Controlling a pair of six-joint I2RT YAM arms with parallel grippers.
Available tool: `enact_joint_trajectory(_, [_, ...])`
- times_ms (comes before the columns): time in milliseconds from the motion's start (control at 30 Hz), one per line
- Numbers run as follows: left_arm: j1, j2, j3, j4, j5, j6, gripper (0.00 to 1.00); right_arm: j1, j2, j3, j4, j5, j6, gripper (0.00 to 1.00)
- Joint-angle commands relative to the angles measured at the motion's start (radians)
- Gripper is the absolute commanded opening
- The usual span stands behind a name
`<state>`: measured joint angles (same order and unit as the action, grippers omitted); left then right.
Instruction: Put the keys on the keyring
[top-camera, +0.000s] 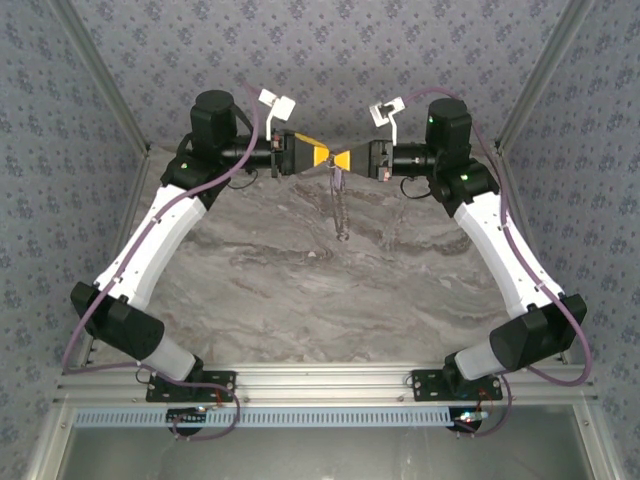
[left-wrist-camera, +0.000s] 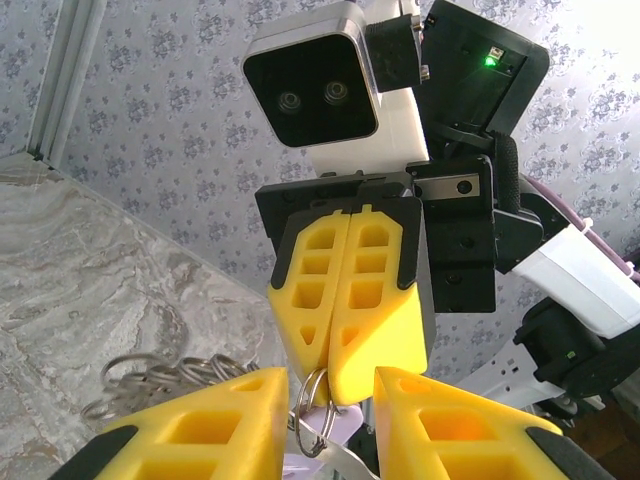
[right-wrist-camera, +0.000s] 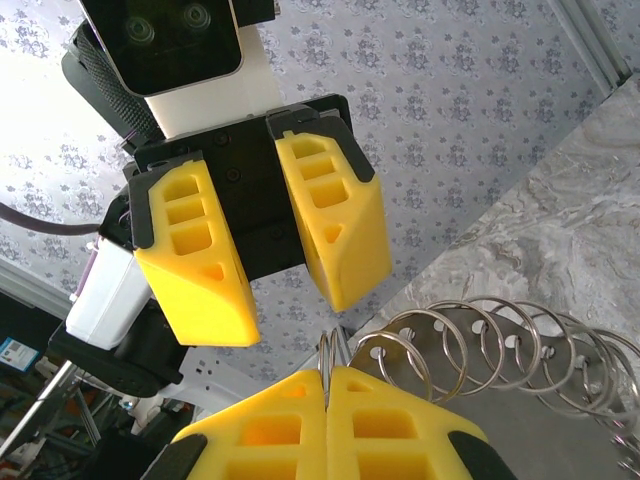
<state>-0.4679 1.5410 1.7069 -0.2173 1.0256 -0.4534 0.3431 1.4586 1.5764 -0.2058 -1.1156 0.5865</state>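
Keyring: hangs from right gripper tips, above marble table, between both grippers.
Right gripper: fingers pressed together on keyring.
Left gripper: fingers partly apart, nothing between them.

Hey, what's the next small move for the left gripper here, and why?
Probably ease the left gripper shut on the keyring just ahead of its fingers: the right gripper already pinches the keyring, and the left jaws stand apart.

Grey veined marble-look table spreading between blue floral-patterned walls, aluminium rail running along its near edge, slanted metal posts rising at its far corners
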Motion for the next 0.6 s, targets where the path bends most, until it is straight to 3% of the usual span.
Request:
enact_joint_trajectory(0, [-0.013, 0.002, 0.023, -0.007, 0.026, 0.019, 0.28, 0.005, -0.003, 0.033, 0.041, -0.023, 0.007, 0.00])
enact_joint_trajectory(567, [-0.033, 0.004, -0.007, -0.004, 0.027, 0.024, 0.29, 0.008, -0.014, 0.016, 0.057, -0.016, 0.011, 0.00])
